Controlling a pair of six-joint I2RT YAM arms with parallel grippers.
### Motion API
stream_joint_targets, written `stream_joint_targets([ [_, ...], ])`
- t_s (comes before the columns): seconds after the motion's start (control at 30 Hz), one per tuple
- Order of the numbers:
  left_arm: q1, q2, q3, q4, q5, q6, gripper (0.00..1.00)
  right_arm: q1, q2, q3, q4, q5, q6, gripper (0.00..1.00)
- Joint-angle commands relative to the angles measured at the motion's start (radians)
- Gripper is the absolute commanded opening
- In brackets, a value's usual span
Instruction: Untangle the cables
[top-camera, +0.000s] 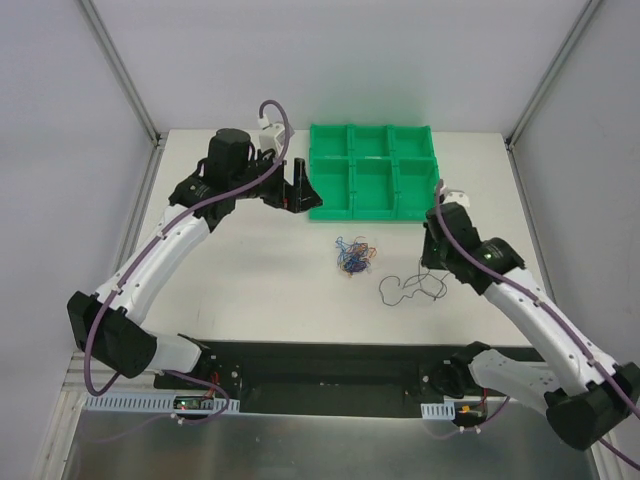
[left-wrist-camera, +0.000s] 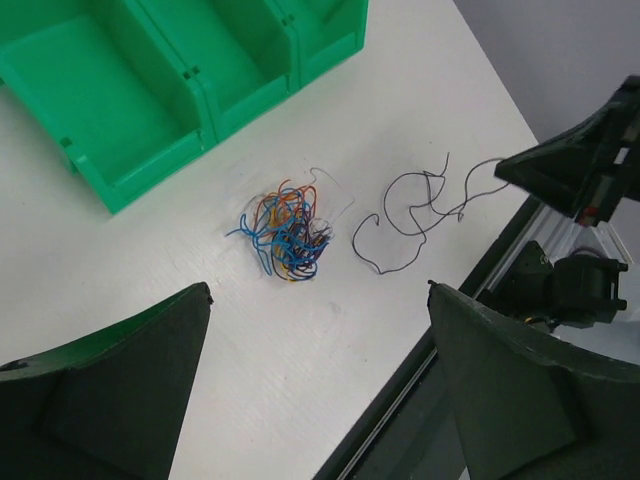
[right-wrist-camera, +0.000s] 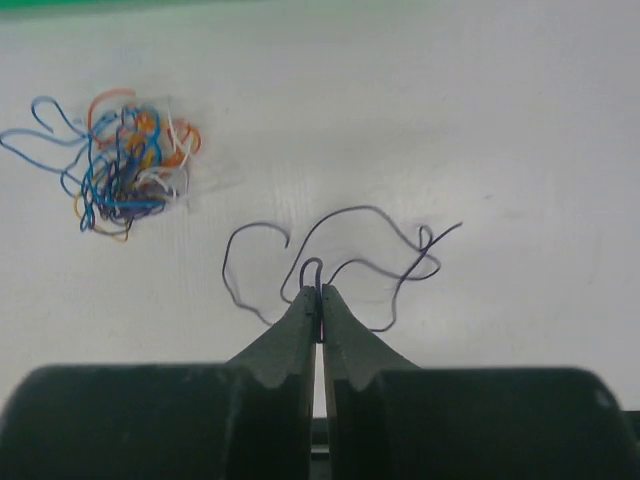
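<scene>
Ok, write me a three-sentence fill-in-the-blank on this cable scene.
Of the left gripper and the right gripper, the one pinching the dark wire is the ____.
The other gripper's jaws stand ____.
The green tray has ____ compartments.
Missing words: right; open; six.

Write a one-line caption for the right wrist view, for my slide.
Right gripper pinches one dark cable, lying apart from the colourful tangle on the white table.
</scene>
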Motion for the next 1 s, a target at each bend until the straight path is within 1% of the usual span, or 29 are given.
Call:
stream_joint_targets([
  [0.0, 0.012, -0.02, -0.068, 0.028, 0.046, 0.015, 0.89, -0.005, 0.079, -0.095, 0.016, -0.271, 0.162, 0.08],
  [0.07, 0.012, -0.034, -0.082, 0.036, 0.043, 0.012, 0.89, -0.003, 0.131, -0.127, 0.041, -0.325, 0.177, 0.09],
  [0.17, 0.012, -0.057, -0.089, 0.037, 0.008, 0.029, 0.88, -0.005, 0.199, -0.136, 0.058, -0.356, 0.164, 0.14],
  [0.23, 0.012, -0.068, -0.097, 0.037, -0.021, 0.037, 0.88, -0.005, 0.225, -0.13, 0.067, -0.356, 0.147, 0.24],
  [0.33, 0.012, -0.069, -0.099, 0.037, -0.019, 0.038, 0.88, -0.005, 0.256, -0.119, 0.039, -0.356, 0.121, 0.55],
  [0.37, 0.012, -0.068, -0.097, 0.036, -0.017, 0.038, 0.88, -0.003, 0.263, -0.115, 0.019, -0.357, 0.118, 0.63],
  [0.4, 0.012, -0.071, -0.099, 0.036, -0.02, 0.04, 0.88, -0.003, 0.265, -0.112, 0.001, -0.347, 0.116, 0.68],
  [0.43, 0.012, -0.072, -0.099, 0.037, -0.022, 0.041, 0.88, -0.003, 0.26, -0.112, -0.027, -0.331, 0.118, 0.76],
  [0.47, 0.012, -0.072, -0.1, 0.037, -0.022, 0.038, 0.88, -0.005, 0.256, -0.109, -0.045, -0.322, 0.118, 0.89],
  [0.5, 0.012, -0.074, -0.097, 0.037, -0.017, 0.038, 0.88, -0.003, 0.257, -0.106, -0.057, -0.316, 0.115, 0.98],
  [0.53, 0.012, -0.074, -0.097, 0.037, -0.009, 0.035, 0.88, -0.003, 0.265, -0.099, -0.071, -0.324, 0.104, 0.96],
  [0.6, 0.012, -0.074, -0.096, 0.037, 0.004, 0.031, 0.88, -0.005, 0.286, -0.104, -0.062, -0.33, 0.099, 0.96],
  [0.67, 0.012, -0.075, -0.097, 0.036, -0.003, 0.032, 0.88, 0.001, 0.302, -0.138, 0.0, -0.328, 0.105, 0.96],
  [0.8, 0.012, -0.077, -0.1, 0.037, -0.015, 0.035, 0.88, 0.084, 0.338, -0.164, 0.12, -0.249, 0.122, 0.96],
  [0.87, 0.012, -0.074, -0.102, 0.039, -0.012, 0.035, 0.88, 0.113, 0.383, -0.147, 0.134, -0.184, 0.141, 0.96],
  [0.9, 0.012, -0.072, -0.102, 0.039, -0.012, 0.035, 0.88, 0.115, 0.407, -0.138, 0.134, -0.166, 0.147, 0.99],
  [0.97, 0.012, -0.065, -0.103, 0.042, -0.011, 0.034, 0.88, 0.118, 0.444, -0.122, 0.119, -0.144, 0.15, 0.95],
])
